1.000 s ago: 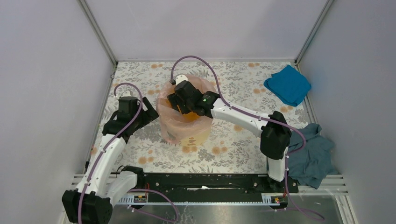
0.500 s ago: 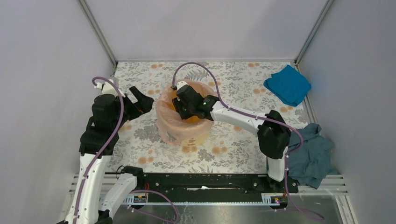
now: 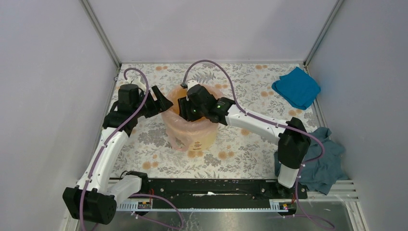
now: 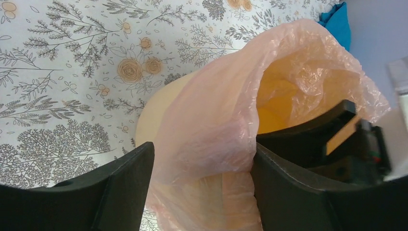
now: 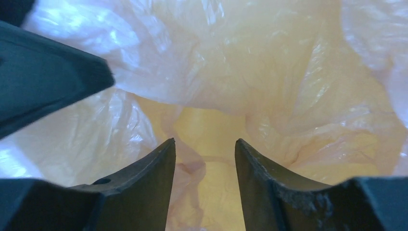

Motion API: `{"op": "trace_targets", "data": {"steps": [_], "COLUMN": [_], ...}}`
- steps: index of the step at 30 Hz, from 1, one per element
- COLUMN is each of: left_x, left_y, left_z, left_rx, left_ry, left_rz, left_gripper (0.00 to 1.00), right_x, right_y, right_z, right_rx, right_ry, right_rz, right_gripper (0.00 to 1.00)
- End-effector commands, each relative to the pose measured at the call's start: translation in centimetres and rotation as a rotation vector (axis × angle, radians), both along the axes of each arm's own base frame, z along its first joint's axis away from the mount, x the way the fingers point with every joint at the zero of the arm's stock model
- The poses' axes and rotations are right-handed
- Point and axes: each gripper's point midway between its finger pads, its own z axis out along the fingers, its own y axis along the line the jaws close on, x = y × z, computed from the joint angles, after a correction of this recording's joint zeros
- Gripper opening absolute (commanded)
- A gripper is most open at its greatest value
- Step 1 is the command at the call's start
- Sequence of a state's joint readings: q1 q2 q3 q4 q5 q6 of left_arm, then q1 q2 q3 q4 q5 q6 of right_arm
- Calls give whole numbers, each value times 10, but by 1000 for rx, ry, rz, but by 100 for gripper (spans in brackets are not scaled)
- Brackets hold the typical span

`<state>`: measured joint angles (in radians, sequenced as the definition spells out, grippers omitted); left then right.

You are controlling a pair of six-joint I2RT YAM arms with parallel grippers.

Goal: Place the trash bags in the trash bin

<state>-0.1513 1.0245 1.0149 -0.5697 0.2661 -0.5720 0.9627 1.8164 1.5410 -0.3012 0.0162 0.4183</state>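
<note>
Parted left end effector [image 4: 199, 161] straddles trash bag [image 4: 216, 115] at trash bin [image 3: 203, 138] rim; parted right end effector [image 5: 205, 150] inside, where withdrawal could drag film out.

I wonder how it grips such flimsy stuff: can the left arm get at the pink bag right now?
Probably yes. The left gripper is open, and the trash bag film draped over the trash bin rim sits right between its jaws, nothing else in the way.

Left fingers [image 4: 120, 192] wide apart; right fingers [image 5: 144, 187] narrowly apart
</note>
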Motion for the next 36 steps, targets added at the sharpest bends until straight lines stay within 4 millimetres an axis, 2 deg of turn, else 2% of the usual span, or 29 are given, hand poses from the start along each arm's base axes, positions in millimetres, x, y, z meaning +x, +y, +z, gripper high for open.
{"op": "trace_targets", "data": {"steps": [1,5,10,15,19,22,25,30,32,34,36], "left_x": [2,-2,-7,-11,-12,-11,-11,-11,-11,-12,-13], "left_y": [-8,-11,-9,-1,0,-1,0,0,0,0,-1], "left_z": [17,17,14,19,19,15,10,6,5,3,2], "left_rx": [-26,-34,-11,34,37,35,32,31,33,33,29], "left_ry": [-92,-96,-99,-117,-114,-105,-90,-82,-81,-78,-74], "left_rz": [-36,-57,-65,-44,-43,-41,-35,-33,-32,-32,-36], "left_gripper": [74,70,69,71,79,79,78,77,77,76,75], "right_x": [12,28,24,22,22,31,50,85,95,97,89], "right_y": [-4,-12,-6,-6,-15,-27,-43,-61,-72,-76,-67], "right_z": [49,38,26,50,74,82,76,43,37,36,39], "right_rx": [74,-53,-116,-59,-56,-103,-199,-384,-455,-477,-441], "right_ry": [-84,-145,-157,-186,-229,-287,-358,-429,-454,-457,-432], "right_rz": [-55,-73,-42,-34,-41,-75,-128,-194,-247,-266,-233], "right_gripper": [53,49,63,68,67,63,62,62,62,62,62]}}
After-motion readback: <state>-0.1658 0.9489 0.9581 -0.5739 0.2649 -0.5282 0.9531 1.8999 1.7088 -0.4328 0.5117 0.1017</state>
